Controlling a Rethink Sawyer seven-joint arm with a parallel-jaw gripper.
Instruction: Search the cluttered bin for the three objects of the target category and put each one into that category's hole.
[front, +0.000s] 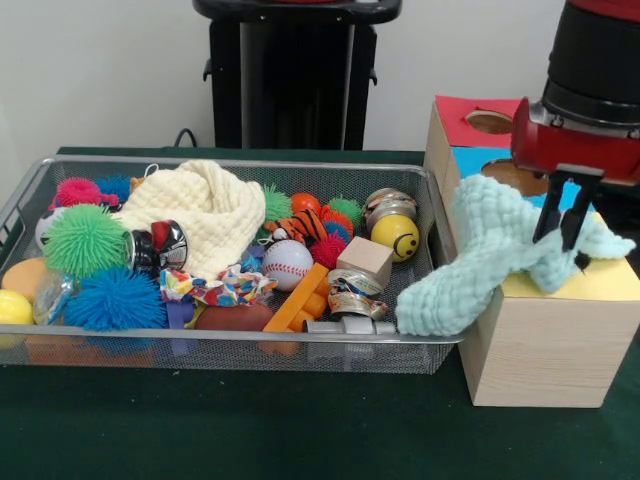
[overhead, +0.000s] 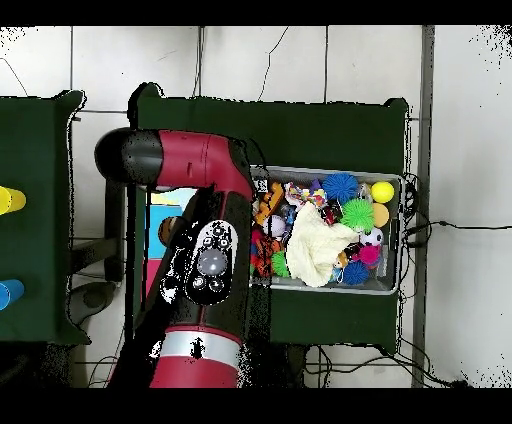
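Observation:
A pale mint knitted cloth (front: 480, 270) lies over the yellow section (front: 605, 285) of the wooden box (front: 540, 345), and its long end hangs over the box's left edge onto the rim of the mesh bin (front: 230, 336). My gripper (front: 561, 238) comes down from the red arm at the upper right, its black fingers (front: 550, 210) shut on the cloth's bunched right part. The box also has a red section with a hole (front: 488, 121) and a blue section with a hole (front: 515, 176). A cream knitted cloth (front: 205, 210) (overhead: 315, 250) lies in the bin. In the overhead view the arm (overhead: 205, 260) hides the gripper and part of the box.
The bin holds a baseball (front: 288, 264), a yellow smiley ball (front: 396, 236), a wooden cube (front: 365, 258), a striped tiger toy (front: 298, 226), green (front: 83, 240) and blue (front: 115, 298) spiky balls, orange blocks and several tins. The bin (overhead: 392, 285) stands right beside the box.

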